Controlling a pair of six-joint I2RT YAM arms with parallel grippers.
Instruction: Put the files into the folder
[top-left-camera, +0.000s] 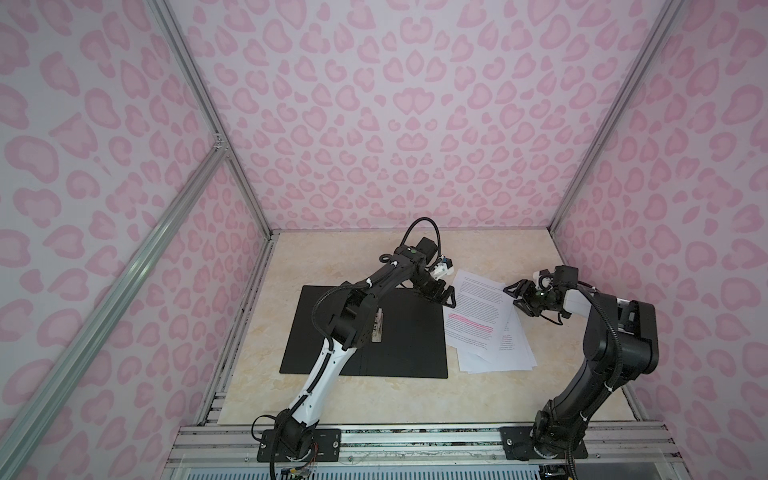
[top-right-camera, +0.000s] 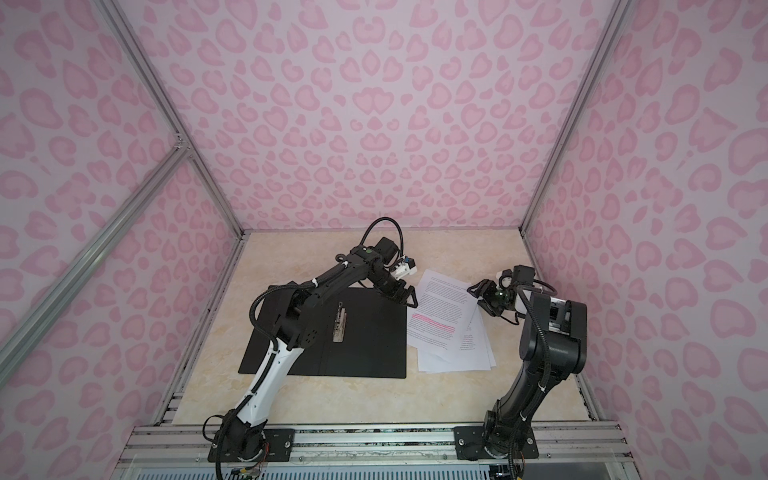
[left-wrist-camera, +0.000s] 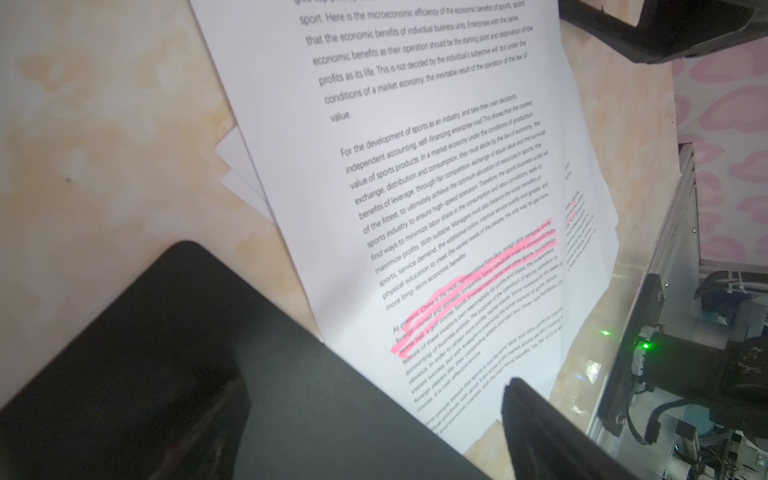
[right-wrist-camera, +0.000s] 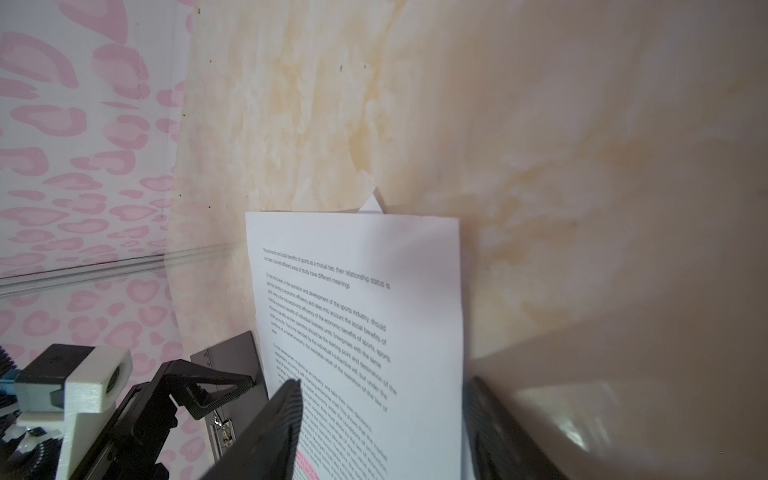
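Note:
The folder (top-left-camera: 399, 332) (top-right-camera: 365, 332) lies open and flat on the table, black inside up, with its metal clip (top-left-camera: 377, 326) along the spine. The files (top-left-camera: 478, 316) (top-right-camera: 444, 316) are a fanned stack of printed white sheets right of it, one with pink highlighted lines (left-wrist-camera: 478, 286). My left gripper (top-left-camera: 440, 296) (top-right-camera: 405, 296) hangs open over the folder's far right corner (left-wrist-camera: 208, 374), beside the stack's left edge. My right gripper (top-left-camera: 513, 300) (right-wrist-camera: 382, 386) stands open at the stack's far right edge, one finger (right-wrist-camera: 286, 407) over the top sheet (right-wrist-camera: 361, 311), the other past its edge.
The beige marbled table (top-left-camera: 332, 257) is walled in by pink-patterned panels on three sides. Aluminium rails (top-left-camera: 415, 440) with both arm bases run along the front edge. A metal frame rail (left-wrist-camera: 665, 249) borders the table's right side close to the files.

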